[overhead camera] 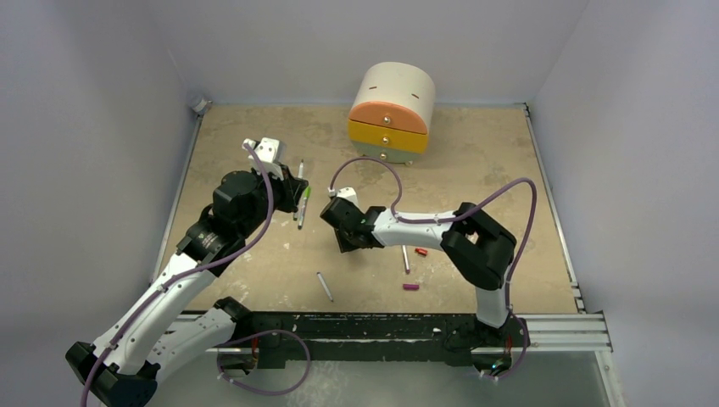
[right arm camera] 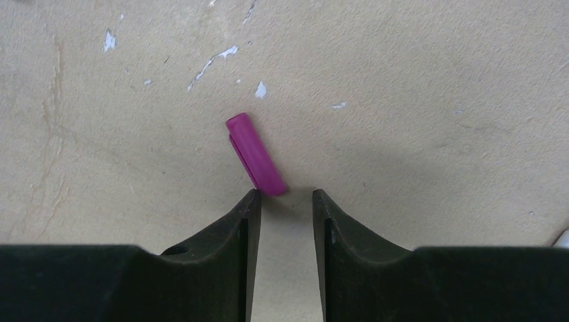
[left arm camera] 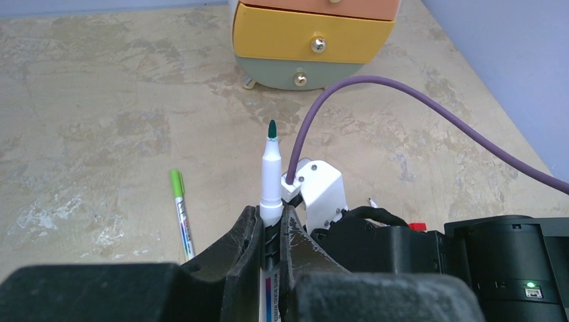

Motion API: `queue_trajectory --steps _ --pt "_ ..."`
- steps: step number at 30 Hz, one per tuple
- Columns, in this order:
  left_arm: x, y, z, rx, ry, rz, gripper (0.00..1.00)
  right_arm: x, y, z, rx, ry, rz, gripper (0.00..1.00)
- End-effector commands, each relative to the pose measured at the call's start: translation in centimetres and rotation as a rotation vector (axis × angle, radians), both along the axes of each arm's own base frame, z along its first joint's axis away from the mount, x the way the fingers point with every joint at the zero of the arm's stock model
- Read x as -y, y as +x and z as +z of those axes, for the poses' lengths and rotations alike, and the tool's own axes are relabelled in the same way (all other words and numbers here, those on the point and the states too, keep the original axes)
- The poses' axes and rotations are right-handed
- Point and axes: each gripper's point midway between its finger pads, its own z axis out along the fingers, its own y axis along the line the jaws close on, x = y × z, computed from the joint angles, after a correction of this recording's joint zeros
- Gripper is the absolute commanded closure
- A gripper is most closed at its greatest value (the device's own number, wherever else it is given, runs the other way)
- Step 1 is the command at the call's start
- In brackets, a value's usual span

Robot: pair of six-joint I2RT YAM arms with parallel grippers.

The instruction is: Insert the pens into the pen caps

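Note:
My left gripper is shut on a white pen whose uncapped dark green tip points away from the camera. In the top view this gripper is left of centre. A pen with a bright green cap lies on the table to its left in its wrist view. My right gripper is open, low over the table. A magenta cap lies flat just beyond its fingertips, its near end by the left fingertip. Two more pens lie on the table, with a red cap and a second magenta cap.
A rounded drawer unit with orange, yellow and grey-green drawers stands at the back centre. The right arm's wrist and purple cable sit close in front of the left gripper. Walls close in the beige table on three sides.

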Motion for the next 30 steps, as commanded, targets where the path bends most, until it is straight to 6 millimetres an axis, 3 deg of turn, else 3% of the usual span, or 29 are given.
queue_trajectory --steps 1,9,22,27,30 --pt "-0.1 0.3 1.0 0.042 -0.004 0.001 1.00 1.6 1.2 -1.3 -0.032 -0.039 -0.071 0.63" --pt "-0.2 0.5 0.9 0.041 0.005 0.006 1.00 1.1 3.1 -0.8 -0.009 -0.023 -0.070 0.63" --pt "-0.4 0.7 0.5 0.032 0.014 0.009 1.00 -2.0 6.4 -0.1 0.032 0.021 -0.056 0.63" --pt "-0.4 0.7 0.4 0.030 0.014 0.009 1.00 -2.4 8.0 1.3 0.059 0.053 -0.072 0.63" --pt "-0.4 0.7 0.3 0.030 0.014 0.010 1.00 -2.5 9.0 3.0 0.106 0.065 -0.104 0.63"
